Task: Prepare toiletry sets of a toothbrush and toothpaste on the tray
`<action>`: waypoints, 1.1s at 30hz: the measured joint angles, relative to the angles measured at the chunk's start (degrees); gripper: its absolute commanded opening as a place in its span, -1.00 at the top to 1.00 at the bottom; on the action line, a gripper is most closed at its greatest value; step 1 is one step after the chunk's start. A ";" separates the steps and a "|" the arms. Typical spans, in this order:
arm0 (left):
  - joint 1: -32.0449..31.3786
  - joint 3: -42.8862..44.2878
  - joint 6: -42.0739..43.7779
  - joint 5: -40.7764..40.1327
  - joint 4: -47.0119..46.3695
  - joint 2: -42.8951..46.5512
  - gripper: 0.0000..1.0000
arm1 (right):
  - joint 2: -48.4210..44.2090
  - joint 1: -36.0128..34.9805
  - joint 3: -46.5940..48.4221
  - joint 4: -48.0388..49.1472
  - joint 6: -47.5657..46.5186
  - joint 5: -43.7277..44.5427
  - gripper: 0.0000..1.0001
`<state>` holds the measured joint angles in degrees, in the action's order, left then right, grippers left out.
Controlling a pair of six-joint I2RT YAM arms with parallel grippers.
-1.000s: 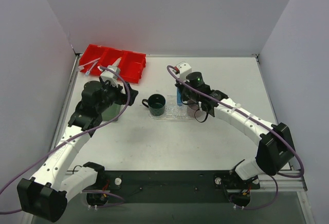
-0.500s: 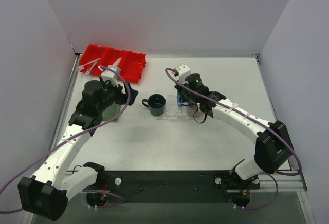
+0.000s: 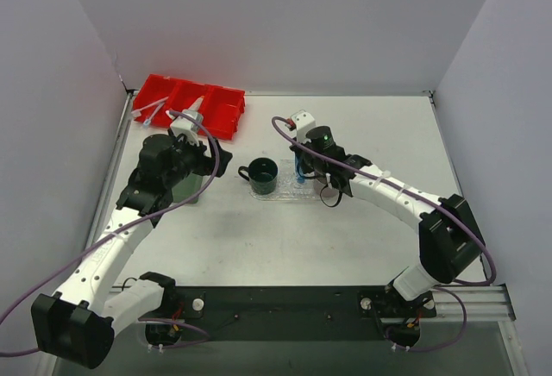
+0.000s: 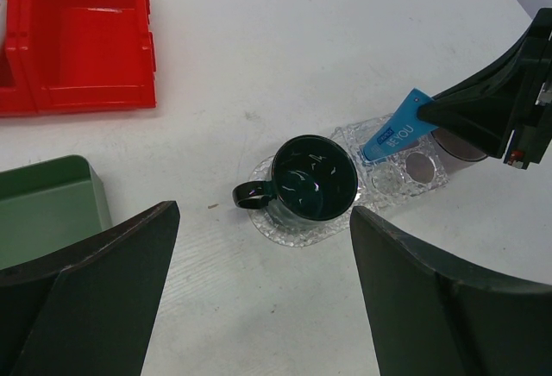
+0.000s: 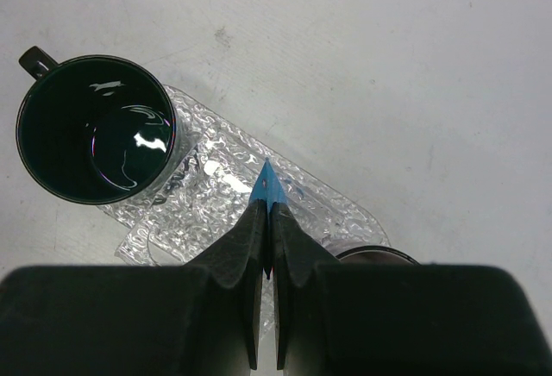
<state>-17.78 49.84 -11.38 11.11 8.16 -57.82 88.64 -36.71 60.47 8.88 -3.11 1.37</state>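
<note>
The right gripper (image 5: pixel 266 221) has its fingers pinched tight on the blue toothpaste (image 5: pixel 267 184), holding it over the middle of the clear tray (image 5: pixel 216 178), between a dark green mug (image 5: pixel 90 130) and a second cup (image 5: pixel 375 255) standing there. The left gripper (image 4: pixel 259 294) gapes wide with nothing in it, near a green tray (image 4: pixel 43 203). The toothbrushes (image 3: pixel 148 112) lie in the red bin (image 3: pixel 226 109).

Beneath the jaws of the right gripper (image 5: pixel 266 216), the tray (image 5: pixel 216 195) is clear, bumpy plastic; the mug (image 5: pixel 95 130) is glossy.
</note>
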 measured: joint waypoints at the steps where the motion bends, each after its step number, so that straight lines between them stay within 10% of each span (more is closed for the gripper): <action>1: 0.00 0.00 0.00 0.04 0.00 -0.07 -0.82 | 0.07 0.00 0.00 0.22 0.02 0.02 1.00; 7: 0.20 0.00 0.02 0.11 0.00 -0.17 -0.82 | 0.13 0.00 -0.11 0.76 0.02 0.07 1.00; 25: 0.31 0.00 0.00 0.76 0.00 -0.37 -0.82 | 0.09 0.00 -0.37 1.18 0.02 1.20 -0.10; 33: 1.95 0.00 0.04 -0.33 0.00 -0.37 -0.80 | -3.41 0.13 -0.44 0.70 1.20 1.79 -0.18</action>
<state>-15.84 49.84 -11.33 10.79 8.16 -58.19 85.23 -36.58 60.03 9.58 -1.91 3.16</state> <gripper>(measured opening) 0.908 0.587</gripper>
